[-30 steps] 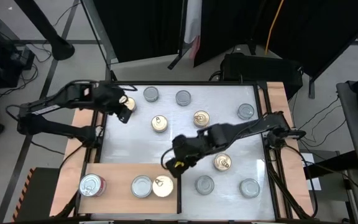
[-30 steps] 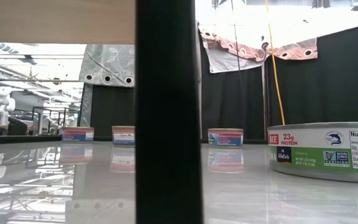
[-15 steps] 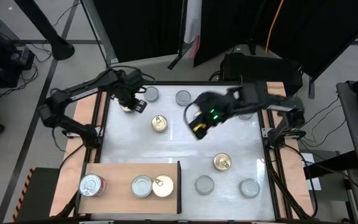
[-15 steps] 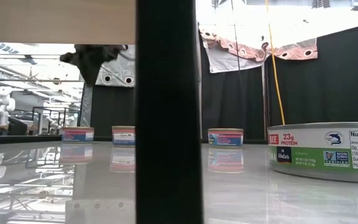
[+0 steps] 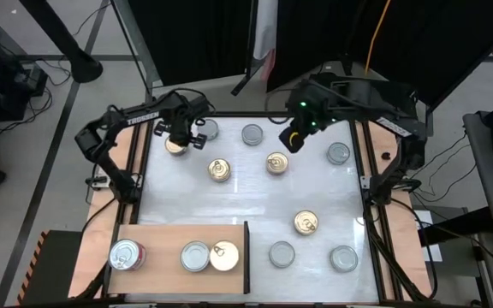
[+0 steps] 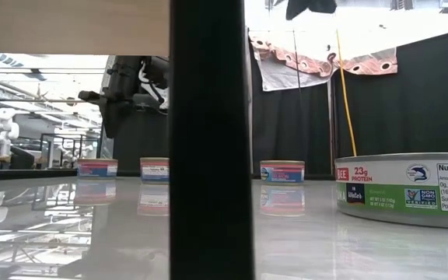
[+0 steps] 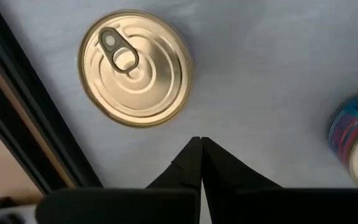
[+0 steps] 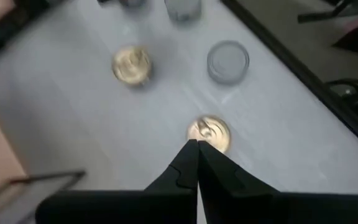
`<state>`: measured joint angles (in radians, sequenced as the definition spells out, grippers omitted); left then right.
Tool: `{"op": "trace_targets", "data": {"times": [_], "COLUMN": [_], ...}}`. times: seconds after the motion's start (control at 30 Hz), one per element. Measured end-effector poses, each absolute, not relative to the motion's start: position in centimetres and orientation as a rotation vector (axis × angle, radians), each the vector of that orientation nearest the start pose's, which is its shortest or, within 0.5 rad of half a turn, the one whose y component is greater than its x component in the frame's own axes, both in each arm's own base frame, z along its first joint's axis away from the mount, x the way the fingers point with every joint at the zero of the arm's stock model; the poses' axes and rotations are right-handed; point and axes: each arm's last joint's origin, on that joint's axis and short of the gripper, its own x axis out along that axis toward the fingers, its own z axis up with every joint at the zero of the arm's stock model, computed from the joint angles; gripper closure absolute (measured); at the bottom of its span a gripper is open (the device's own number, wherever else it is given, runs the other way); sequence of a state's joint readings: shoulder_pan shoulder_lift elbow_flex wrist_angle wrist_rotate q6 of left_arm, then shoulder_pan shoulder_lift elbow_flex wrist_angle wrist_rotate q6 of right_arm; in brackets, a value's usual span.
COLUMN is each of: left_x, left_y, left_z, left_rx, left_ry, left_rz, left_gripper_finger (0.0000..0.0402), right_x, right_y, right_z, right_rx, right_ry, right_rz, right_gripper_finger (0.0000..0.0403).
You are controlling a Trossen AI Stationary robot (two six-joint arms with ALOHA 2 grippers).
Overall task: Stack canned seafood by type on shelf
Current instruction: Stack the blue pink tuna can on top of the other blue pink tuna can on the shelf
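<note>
glossy white tabletop [image 6: 325, 249], smooth enough to mirror the tins. polished gold metal lid with ridged rings and pull tab on the gold-lidded tin [image 7: 135, 67]; duller brushed silver on the silver-lidded tin [image 5: 195, 256]. printed paper label, slightly shiny, around the labelled tin [image 6: 404, 189]. matt light-brown wood on the shelf [image 5: 157, 235], with a dark matt upright edge [image 5: 246, 257]. matt black fingers [image 7: 216, 174].

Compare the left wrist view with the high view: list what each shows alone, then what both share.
Only the left wrist view: the gold can's pull tab up close, and the left pincer shut on nothing.

Only the high view: the shelf holding three cans, the right pincer at the far side of the table, and the remaining scattered cans.

Both: the gold can beside the table's dark edge, and a second gold-lidded can near it.
</note>
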<state>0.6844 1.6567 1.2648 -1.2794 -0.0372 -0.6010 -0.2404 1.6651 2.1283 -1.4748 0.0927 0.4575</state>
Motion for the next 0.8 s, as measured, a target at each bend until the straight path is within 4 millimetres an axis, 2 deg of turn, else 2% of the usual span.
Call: {"op": "trace_targets", "data": {"times": [0.23, 0.37, 0.5, 0.8], "left_x": [22.0, 21.8, 21.5, 21.2], "left_y": [17.9, 17.6, 17.1, 16.0], "left_z": [22.1, 21.4, 20.3, 17.9], "left_rx": [-1.005, -0.993, -0.996, -1.006], "left_ry": [1.377, 1.373, 1.38, 1.377], "left_rz": [1.156, 1.242, 1.277, 1.306], "left_gripper_finger": [0.0391, 0.0391, 0.0391, 0.0391], "right_x": [28.8, 29.4, 29.8, 29.9], "right_y": [-9.4, -10.3, -10.7, -11.0], "right_z": [41.0, 39.4, 38.6, 38.3], "right_rx": [0.476, 0.507, 0.533, 0.512], "right_ry": [1.077, 1.086, 1.074, 1.066], "right_rz": [-0.44, -0.377, -0.322, -0.315], "right_gripper_finger": [0.0403, 0.0403, 0.0403, 0.0403]}}
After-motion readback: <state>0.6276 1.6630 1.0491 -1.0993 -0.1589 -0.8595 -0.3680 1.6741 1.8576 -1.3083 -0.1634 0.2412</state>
